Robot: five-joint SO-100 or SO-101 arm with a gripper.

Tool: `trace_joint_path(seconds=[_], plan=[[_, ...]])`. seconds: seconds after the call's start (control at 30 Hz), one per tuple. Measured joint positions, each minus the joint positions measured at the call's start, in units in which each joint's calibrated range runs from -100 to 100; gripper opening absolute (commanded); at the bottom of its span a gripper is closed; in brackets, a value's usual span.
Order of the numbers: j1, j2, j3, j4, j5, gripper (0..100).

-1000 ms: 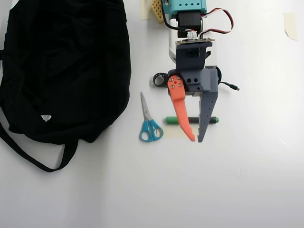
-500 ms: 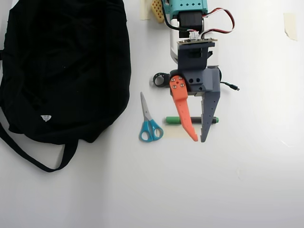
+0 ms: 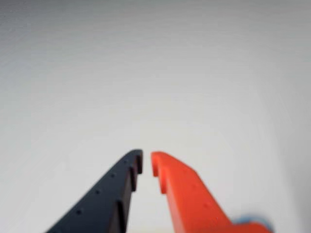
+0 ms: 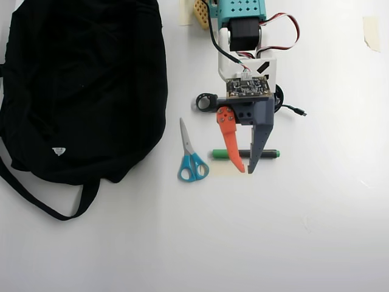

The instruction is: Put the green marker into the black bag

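Note:
The green marker lies crosswise on the white table, its green cap at the left end. In the overhead view my gripper hangs over the marker's middle. The orange finger and the grey finger cross over the barrel, and their tips sit just past it on the near side. The jaws are almost together, with only a thin slit and nothing between them. The wrist view shows my gripper over bare table, and the marker is out of that view. The black bag lies floppy at the left, well clear of the gripper.
Blue-handled scissors lie just left of the marker, between it and the bag. A black ring and a cable plug sit on either side of the gripper's wrist. The bag's strap loops toward the front left. Tape is stuck at the top right.
The wrist has tipped downward, so the fingers look shorter from above. The fingertips have drawn back a little toward the arm's base. The marker, scissors and bag have not moved.

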Motion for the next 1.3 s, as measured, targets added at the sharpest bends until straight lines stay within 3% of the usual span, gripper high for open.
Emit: trace_joint_path(seconds=[0.47,1.3], plan=[[-2.65,0.00,-0.47,21.64,-0.10,2],[-3.60,0.00,-0.47,36.15,-1.81,2]])
